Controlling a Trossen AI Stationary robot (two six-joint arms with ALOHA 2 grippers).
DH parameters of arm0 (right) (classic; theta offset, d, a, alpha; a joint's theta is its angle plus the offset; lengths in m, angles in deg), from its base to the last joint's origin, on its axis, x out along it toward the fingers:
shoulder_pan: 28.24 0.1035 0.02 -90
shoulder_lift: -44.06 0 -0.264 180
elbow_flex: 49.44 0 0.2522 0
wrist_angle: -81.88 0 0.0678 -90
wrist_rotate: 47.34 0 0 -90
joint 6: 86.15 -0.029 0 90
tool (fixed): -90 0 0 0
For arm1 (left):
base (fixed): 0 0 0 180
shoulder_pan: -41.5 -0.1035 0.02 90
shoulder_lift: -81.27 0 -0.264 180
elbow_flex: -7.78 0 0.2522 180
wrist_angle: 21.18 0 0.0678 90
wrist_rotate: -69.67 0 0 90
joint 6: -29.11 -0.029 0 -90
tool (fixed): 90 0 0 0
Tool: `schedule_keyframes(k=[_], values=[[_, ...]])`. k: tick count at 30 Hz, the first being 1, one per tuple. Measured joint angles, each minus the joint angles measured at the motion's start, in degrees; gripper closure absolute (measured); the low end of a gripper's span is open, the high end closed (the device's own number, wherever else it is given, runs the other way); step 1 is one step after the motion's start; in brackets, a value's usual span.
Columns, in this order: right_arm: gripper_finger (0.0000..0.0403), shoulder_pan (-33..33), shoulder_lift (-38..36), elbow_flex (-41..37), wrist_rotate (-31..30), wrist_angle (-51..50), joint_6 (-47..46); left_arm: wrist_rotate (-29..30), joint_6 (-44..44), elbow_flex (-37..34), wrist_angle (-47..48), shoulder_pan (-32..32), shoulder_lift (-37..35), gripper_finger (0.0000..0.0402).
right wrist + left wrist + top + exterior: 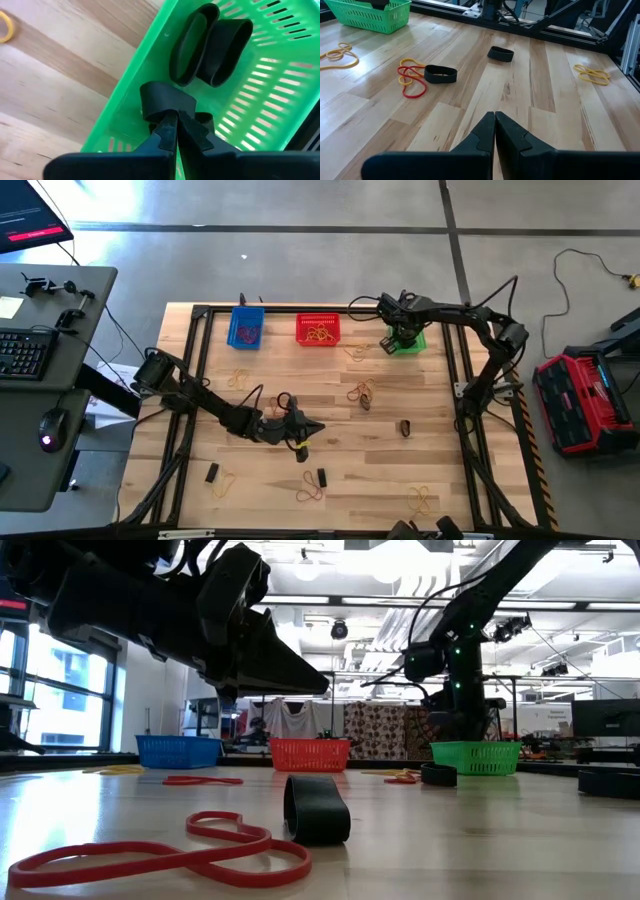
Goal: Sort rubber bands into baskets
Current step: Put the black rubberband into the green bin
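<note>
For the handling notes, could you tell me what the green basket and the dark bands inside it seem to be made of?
Green basket: likely moulded plastic, glossy, with slotted mesh walls. Dark bands: probably rubber, matte black, wide loops bent into soft ovals.

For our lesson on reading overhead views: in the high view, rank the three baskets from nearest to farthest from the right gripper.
The right gripper, shut, is over the table's far side.
1. Green basket: directly under the gripper, far right of the row.
2. Red basket: middle of the row.
3. Blue basket: left end of the row.
</note>
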Motion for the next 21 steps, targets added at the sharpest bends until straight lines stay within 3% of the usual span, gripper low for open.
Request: schedule_keyframes(k=[8,15,21], values=[[0.0402,0.29,0.00,1.47,-4.11,-3.28,1.28,0.02,0.02,0.00,0.17,0.01,0.00,0.0399],[0.0402,3.71,-0.07,8.24,-8.27,-9.46,1.57,0.02,0.02,0.00,0.24,0.02,0.00,0.0399],[0.0402,5.87,-0.11,13.15,-8.41,-10.19,1.58,0.02,-0.02,0.00,0.36,0.02,0.00,0.0399]])
